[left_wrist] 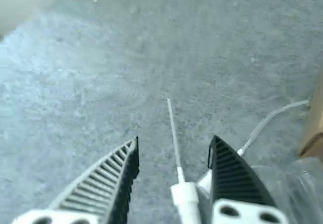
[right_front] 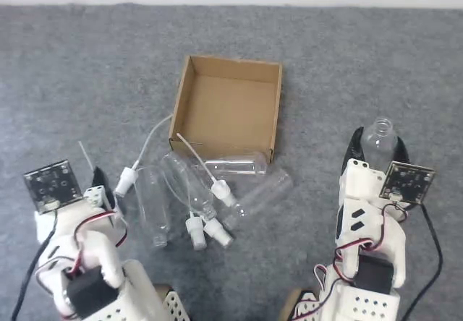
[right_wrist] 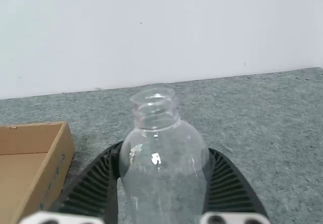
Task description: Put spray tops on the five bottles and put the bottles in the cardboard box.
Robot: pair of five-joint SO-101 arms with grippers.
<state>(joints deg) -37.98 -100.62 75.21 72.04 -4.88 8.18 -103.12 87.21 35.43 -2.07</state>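
Carpet (right_front: 87, 68) in grey covers the table, and the open cardboard box (right_front: 230, 104) sits on it in the middle, toward the far side, with nothing inside. Just near of the box, four loose bottles (right_front: 153, 205) lie on their sides in a loose cluster, one of them along the box's near wall. Four loose spray tops (right_front: 197, 230) lie among them, their thin tubes trailing toward the box. Whether any top sits on a bottle neck I cannot tell. To the right, well apart from the cluster, the right gripper (right_front: 378, 146) pinches the held bottle (right_front: 379, 131) by its body, one finger on each side. Its open neck points away from the arm and has no top. At the near left, the left gripper (right_front: 98, 183) holds nothing, and a loose spray top (right_front: 85, 155) lies beyond its fingers. The fingertips stand apart, and the tube sticks out toward the far side, along the carpet.
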